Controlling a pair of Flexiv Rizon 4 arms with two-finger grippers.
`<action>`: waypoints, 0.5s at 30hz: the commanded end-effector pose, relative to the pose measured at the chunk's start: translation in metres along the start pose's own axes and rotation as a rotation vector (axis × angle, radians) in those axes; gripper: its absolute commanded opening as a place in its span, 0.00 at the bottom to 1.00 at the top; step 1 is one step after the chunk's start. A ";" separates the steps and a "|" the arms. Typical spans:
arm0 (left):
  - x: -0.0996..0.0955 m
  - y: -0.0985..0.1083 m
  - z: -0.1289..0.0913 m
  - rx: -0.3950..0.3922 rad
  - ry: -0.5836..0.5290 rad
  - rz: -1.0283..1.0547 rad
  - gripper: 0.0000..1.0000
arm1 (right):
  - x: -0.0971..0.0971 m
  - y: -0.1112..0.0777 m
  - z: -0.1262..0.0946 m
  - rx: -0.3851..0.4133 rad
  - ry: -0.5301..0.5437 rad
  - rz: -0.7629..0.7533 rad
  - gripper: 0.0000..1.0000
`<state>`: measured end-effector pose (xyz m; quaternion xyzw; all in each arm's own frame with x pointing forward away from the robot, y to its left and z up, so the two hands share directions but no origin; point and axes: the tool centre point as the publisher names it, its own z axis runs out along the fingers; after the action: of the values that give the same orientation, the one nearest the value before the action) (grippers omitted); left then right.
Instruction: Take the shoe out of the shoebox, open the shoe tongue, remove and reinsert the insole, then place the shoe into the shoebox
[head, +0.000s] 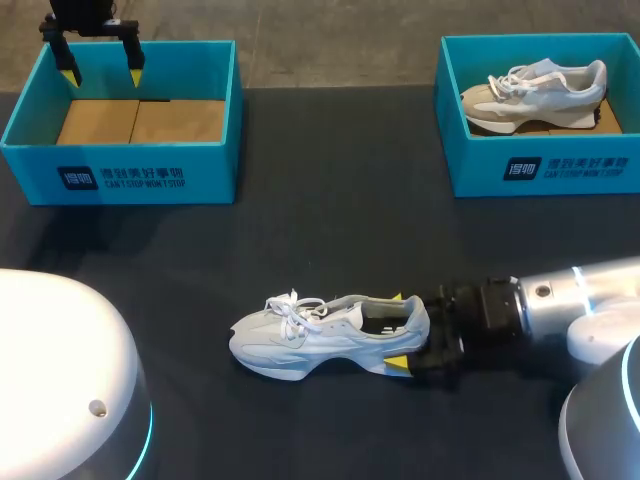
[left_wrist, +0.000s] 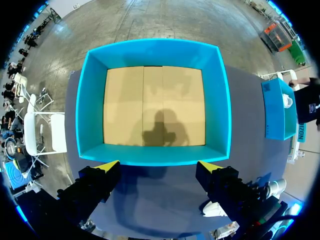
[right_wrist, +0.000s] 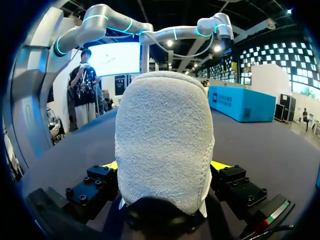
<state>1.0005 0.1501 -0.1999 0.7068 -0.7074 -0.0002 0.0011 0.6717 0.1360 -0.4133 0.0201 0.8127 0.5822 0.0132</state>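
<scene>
Shoe (head: 310, 335) lies on table (head: 330, 230), heel pinched in right jaws; left jaws spread over shoebox (head: 120, 175); second shoe (head: 535, 95) boxed beyond.

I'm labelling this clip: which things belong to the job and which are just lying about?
Job: pale grey sneaker, held at the heel by right end effector; empty shoebox.
Lying about: second shoebox, beige sneaker inside it.

my right arm (head: 565, 298) shows brushed silver with a thin cyan ring and a black wrist. right gripper (right_wrist: 165, 164): black blocks, socket screws, yellow tips. left gripper (left_wrist: 159, 167): black too, yellow wedges.
</scene>
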 end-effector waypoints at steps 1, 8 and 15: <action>0.000 0.000 0.000 0.000 -0.001 0.000 1.00 | 0.000 0.002 0.001 0.008 0.000 0.002 0.76; 0.000 0.000 0.000 0.000 -0.001 0.000 1.00 | 0.000 0.001 0.001 0.010 -0.005 -0.001 0.00; 0.000 0.000 0.000 0.000 -0.001 0.000 1.00 | 0.002 -0.001 0.001 0.008 -0.003 0.005 0.00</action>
<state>1.0005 0.1501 -0.1999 0.7068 -0.7074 -0.0002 0.0011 0.6713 0.1363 -0.4133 0.0215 0.8137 0.5808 0.0134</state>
